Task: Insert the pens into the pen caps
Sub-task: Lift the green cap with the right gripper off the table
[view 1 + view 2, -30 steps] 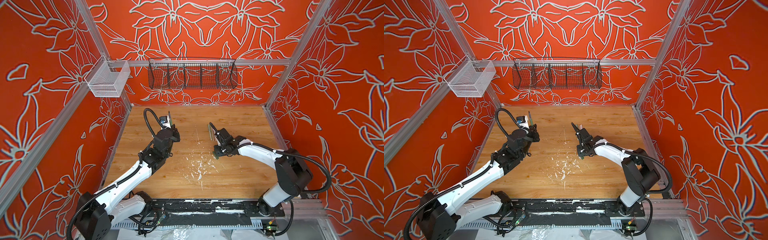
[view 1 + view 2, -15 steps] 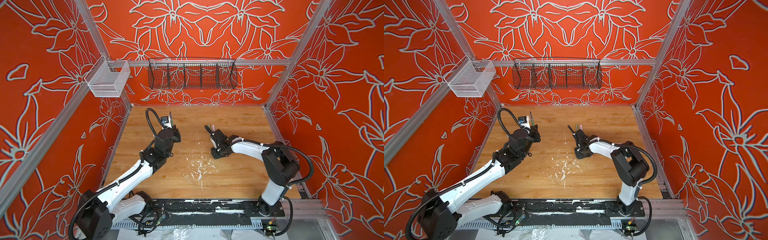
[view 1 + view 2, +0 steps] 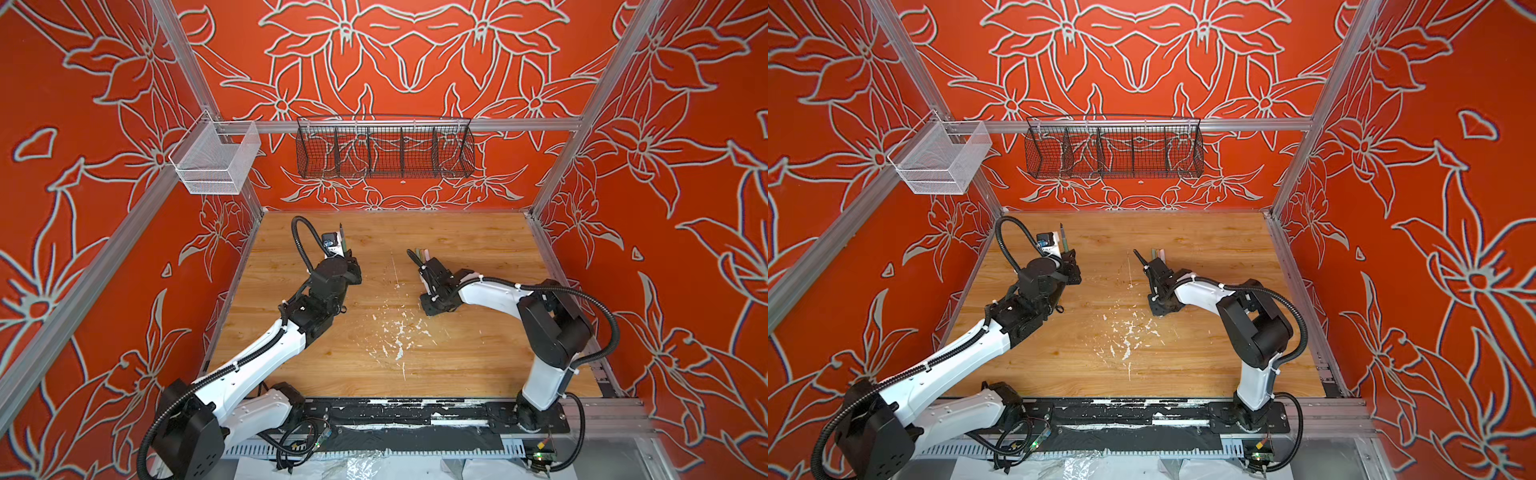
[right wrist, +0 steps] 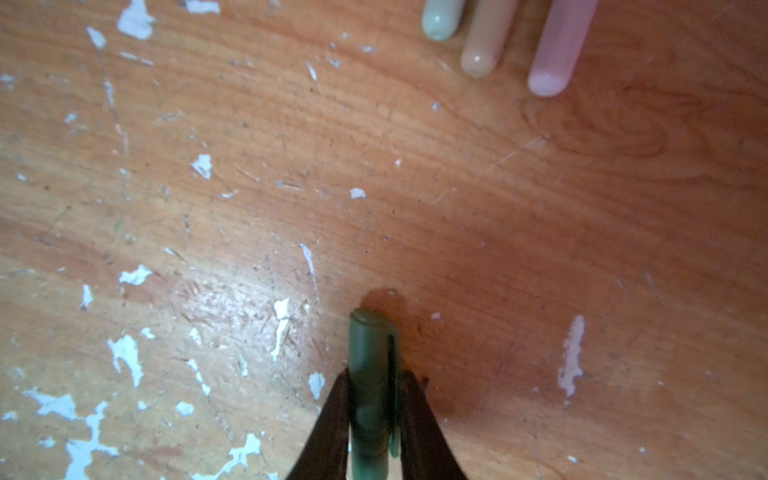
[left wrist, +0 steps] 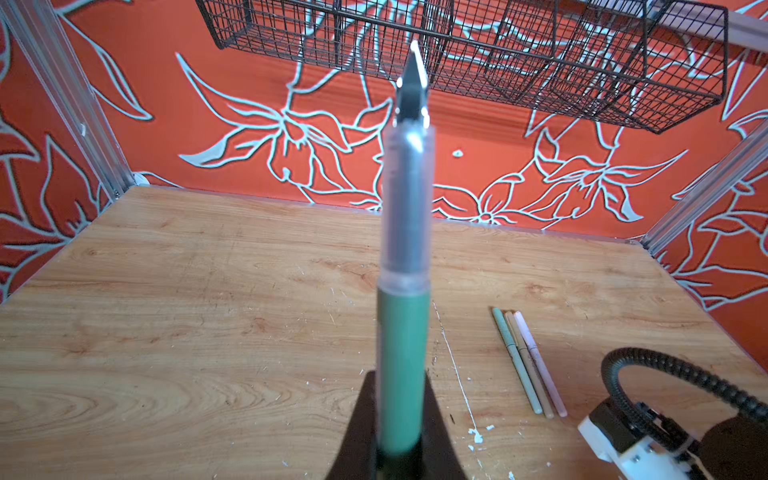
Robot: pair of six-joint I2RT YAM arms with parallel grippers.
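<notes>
The left gripper [image 5: 400,376] clamps the dark green nibbed pen [image 5: 402,332]. The right gripper [image 4: 374,376] pinches its dark green cap [image 4: 369,340], not yet joined. Three pastel pens [image 5: 528,361] lying just beyond seem capped.

The left arm [image 3: 254,369] and right arm [image 3: 494,295] have smooth white shells on their long links, joined by bulky, rounded black joint housings. A black ribbed hose [image 5: 685,371] runs along each, pinned by small white ties [image 3: 517,286]. The left gripper [image 5: 401,374] and right gripper [image 4: 378,374] end in dark, tapering wedge fingers, seemingly brownish black, though the close views blur them. A small white-and-black camera block [image 3: 331,246] caps the left arm's far end, and both arms stand on a black base rail [image 3: 415,412] flecked with white.
</notes>
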